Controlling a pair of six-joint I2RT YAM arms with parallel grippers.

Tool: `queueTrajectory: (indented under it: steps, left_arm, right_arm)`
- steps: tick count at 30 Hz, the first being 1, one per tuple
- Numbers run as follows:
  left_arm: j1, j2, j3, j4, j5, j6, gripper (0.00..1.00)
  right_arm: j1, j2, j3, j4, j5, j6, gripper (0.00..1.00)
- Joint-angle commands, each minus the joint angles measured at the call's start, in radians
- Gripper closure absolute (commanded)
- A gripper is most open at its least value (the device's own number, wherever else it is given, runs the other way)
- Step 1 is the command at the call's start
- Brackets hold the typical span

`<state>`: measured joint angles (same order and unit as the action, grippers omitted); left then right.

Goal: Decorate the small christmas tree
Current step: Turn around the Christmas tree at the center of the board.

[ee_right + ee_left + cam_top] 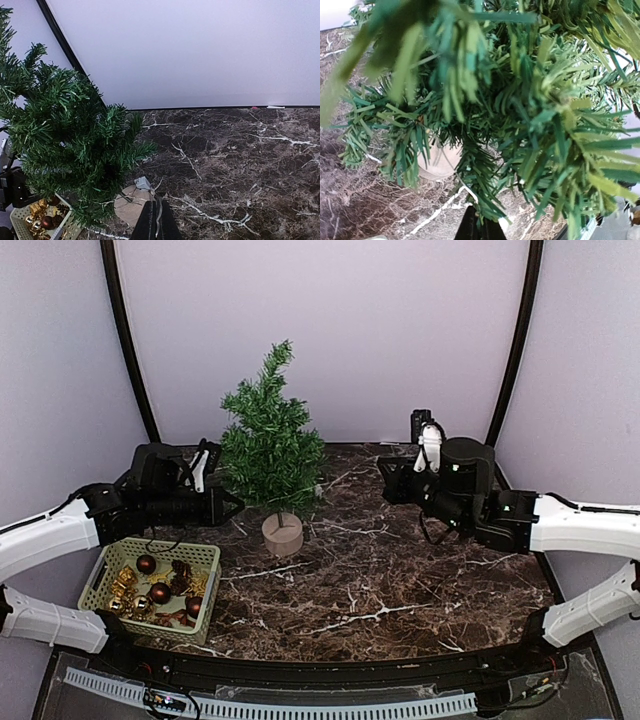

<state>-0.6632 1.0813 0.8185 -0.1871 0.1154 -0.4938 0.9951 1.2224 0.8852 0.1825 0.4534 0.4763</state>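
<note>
The small christmas tree stands on its round tan base at the middle back of the marble table. My left gripper is pushed in among its lower left branches. In the left wrist view the needles fill the frame, and the left gripper is shut, with a thin pale wire and needle tips running in between its fingers. My right gripper hangs to the right of the tree, apart from it. The right gripper is shut on a pale strand of wire that leads toward the base.
A pale green basket at the front left holds dark red balls and gold ornaments. A small grey box lies by the tree's base. The left arm reaches over the basket's far side.
</note>
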Motion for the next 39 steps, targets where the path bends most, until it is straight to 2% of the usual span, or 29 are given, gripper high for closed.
queueTrajectory:
  steps: [1, 4, 13, 25, 39]
  left_arm:
    - [0.012, -0.03, -0.007, 0.034, 0.012, 0.011, 1.0]
    - [0.02, -0.028, -0.008, 0.042, 0.017, 0.011, 1.0]
    - [0.045, -0.016, -0.006, 0.063, 0.043, 0.013, 1.0]
    - [0.053, -0.019, -0.018, 0.075, 0.057, 0.009, 1.0]
    - [0.062, -0.022, -0.02, 0.078, 0.058, 0.014, 1.0]
  right_arm:
    - [0.006, -0.024, -0.025, 0.002, -0.029, 0.022, 0.99]
    - [0.007, -0.042, -0.077, 0.029, -0.104, 0.048, 0.99]
    - [0.018, -0.063, -0.161, 0.059, -0.158, 0.144, 1.0]
    - [0.046, -0.135, -0.164, 0.139, -0.196, 0.144, 0.99]
    - [0.079, -0.06, -0.211, 0.206, -0.141, 0.208, 1.0]
